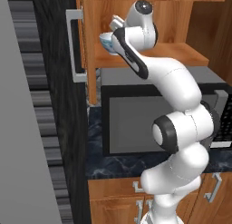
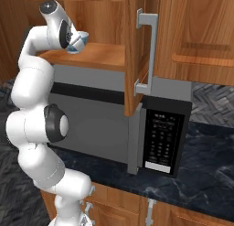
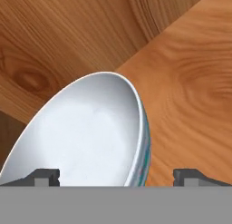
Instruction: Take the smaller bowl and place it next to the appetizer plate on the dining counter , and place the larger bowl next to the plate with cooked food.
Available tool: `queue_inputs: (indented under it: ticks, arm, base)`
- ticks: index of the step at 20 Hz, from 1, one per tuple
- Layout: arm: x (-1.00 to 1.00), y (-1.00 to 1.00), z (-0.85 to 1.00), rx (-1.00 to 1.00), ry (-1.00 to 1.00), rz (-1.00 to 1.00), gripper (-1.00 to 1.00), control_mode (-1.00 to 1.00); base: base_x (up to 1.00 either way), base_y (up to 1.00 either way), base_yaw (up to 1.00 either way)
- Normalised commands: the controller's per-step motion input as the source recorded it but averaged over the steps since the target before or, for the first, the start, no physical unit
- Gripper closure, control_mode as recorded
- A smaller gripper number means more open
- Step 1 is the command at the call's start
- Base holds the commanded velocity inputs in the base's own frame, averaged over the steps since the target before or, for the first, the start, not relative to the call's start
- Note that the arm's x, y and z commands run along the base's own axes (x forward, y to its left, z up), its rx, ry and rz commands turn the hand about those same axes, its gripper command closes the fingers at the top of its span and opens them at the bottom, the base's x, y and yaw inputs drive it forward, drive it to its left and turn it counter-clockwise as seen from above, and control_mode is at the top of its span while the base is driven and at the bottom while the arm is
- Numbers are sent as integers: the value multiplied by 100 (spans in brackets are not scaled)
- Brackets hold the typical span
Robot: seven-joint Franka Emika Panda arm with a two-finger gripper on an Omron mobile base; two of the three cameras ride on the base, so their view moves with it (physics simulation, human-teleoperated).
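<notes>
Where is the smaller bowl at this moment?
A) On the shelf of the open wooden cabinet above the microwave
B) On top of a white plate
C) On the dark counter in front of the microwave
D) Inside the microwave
A: the smaller bowl sits on the wooden cabinet shelf above the microwave, with the open gripper straddling its rim.

You see a glossy white, rounded-segment robot arm (image 1: pixel 174 82) with dark grey joint caps and black bands at its joints, and a claw (image 3: pixel 116 175) with two small dark grey, square-cut fingertips (image 3: pixel 45 176).
</notes>
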Motion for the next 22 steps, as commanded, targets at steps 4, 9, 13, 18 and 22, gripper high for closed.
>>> queue_inputs:
  ticks: [4,9,13,18,22]
  arm:
    - [59,3,-6,0,-2,0,-100,-100]
    - [27,8,-15,0,14,-3,-100,-100]
    - [4,14,-67,-7,22,-6,-100,-100]
    - [13,17,-91,-11,16,-7,100,-100]
    - [52,10,-30,-3,1,-6,100,-100]
  base:
    - [0,0,0]
    - [0,0,0]
    - [0,0,0]
    - [0,0,0]
    - [0,0,0]
